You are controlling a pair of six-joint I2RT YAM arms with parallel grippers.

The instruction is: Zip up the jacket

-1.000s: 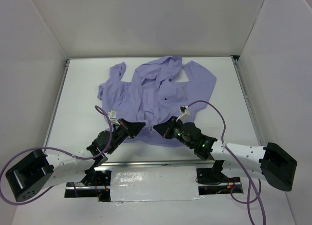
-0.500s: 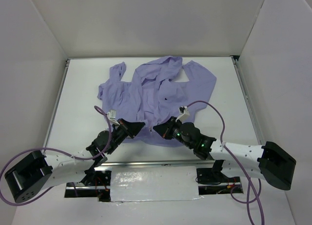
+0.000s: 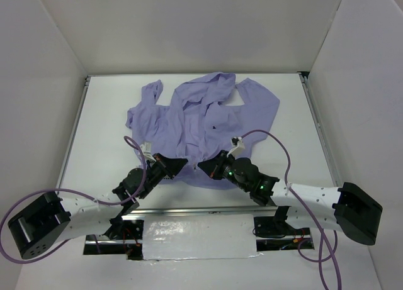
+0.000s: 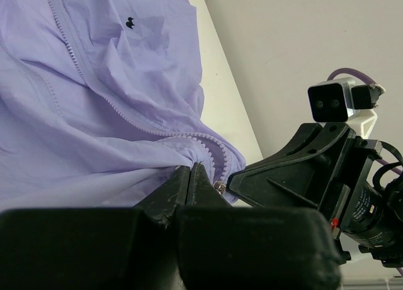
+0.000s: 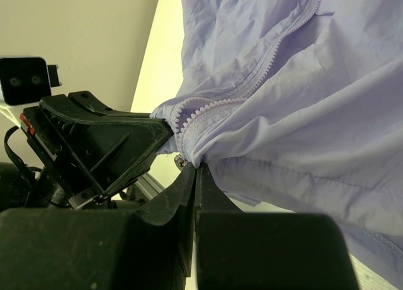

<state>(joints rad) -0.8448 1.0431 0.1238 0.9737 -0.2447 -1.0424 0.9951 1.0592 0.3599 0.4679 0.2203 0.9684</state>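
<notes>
Top view: jacket (image 3: 208, 114) is spread on the worktop (image 3: 107, 126), hood far, hem near. Left hand (image 3: 181, 162) and right hand (image 3: 202, 167) meet at the near hem. Front looks open, zipping not started.
Left wrist: left hand clamped shut on hem fabric at the zipper (image 4: 80, 73) end, teeth rows apart.
Right wrist: right hand pinched shut on the opposite hem corner. Grips only readable from the wrist views.
</notes>
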